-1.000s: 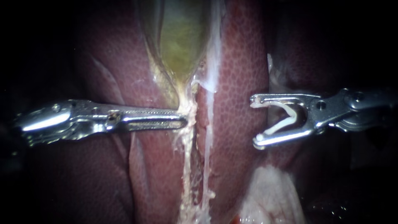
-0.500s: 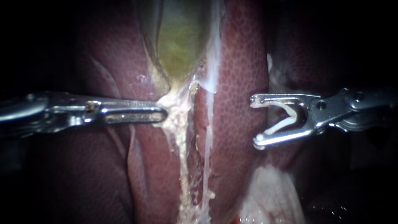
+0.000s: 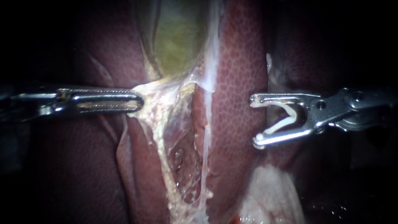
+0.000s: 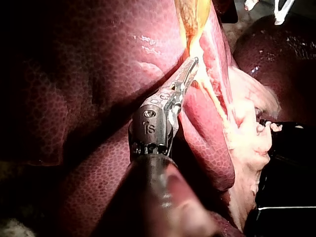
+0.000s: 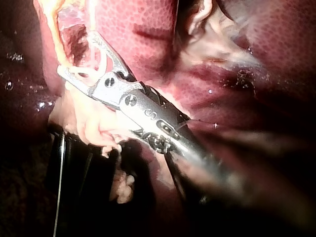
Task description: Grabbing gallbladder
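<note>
Handling: the gallbladder (image 3: 178,41) looks soft, thin-walled and wet; I judge it light, slippery and easy to tear, so it calls for a gentle, steady hold
Hold point: the pale tissue (image 3: 166,93) at its narrow end is the safer place, rather than the bulging green body; that tissue is stringy and stretches thin under tension
Gallbladder place: its narrow end lies just ahead of the left instrument's tip; the body runs off to one side of that tip, bedded in the liver (image 3: 240,62)
Left instrument (image 3: 137,101): the shaft lies low and nearly level over the liver; the jaws are clamped on the edge of the pale tissue, which stands taut toward them
Right instrument (image 3: 257,121): it hovers well apart, tip facing the left one across a liver lobe; the jaws stand wide with a white clip (image 3: 286,118) seated between them, touching both
</note>
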Motion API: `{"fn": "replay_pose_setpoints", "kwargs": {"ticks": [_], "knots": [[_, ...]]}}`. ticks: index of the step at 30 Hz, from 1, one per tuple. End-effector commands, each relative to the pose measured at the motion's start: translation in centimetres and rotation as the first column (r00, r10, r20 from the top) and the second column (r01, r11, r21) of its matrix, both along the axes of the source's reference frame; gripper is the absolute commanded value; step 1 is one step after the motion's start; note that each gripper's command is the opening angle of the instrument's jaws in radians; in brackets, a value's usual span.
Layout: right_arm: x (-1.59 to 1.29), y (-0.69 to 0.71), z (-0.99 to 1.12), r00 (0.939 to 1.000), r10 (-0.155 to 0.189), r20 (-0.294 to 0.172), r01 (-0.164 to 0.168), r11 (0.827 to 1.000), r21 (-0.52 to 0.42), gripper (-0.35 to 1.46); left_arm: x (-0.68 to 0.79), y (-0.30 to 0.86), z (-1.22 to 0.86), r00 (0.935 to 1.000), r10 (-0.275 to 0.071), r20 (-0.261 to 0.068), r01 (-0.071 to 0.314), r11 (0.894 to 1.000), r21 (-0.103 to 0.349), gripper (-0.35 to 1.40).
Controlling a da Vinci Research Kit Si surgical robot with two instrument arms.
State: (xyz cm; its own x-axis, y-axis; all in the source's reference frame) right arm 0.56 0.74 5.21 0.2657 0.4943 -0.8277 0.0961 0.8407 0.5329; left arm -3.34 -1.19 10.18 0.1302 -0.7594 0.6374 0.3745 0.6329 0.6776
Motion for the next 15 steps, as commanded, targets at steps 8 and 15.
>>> {"fn": "replay_pose_setpoints", "kwargs": {"ticks": [8, 15], "knots": [[0.00, 0.00, 0.01, 1.0000, 0.000, 0.000, 0.000, 1.000, 0.000, 0.60, 0.01, 0.00, 0.00, 1.0000, -0.002, -0.001, 0.002, 1.000, -0.001, -0.35], [0.01, 0.00, 0.01, 1.0000, 0.000, 0.000, 0.000, 1.000, 0.000, 0.60, 0.01, 0.00, 0.01, 1.0000, -0.003, -0.002, 0.003, 1.000, -0.001, -0.35]]}}
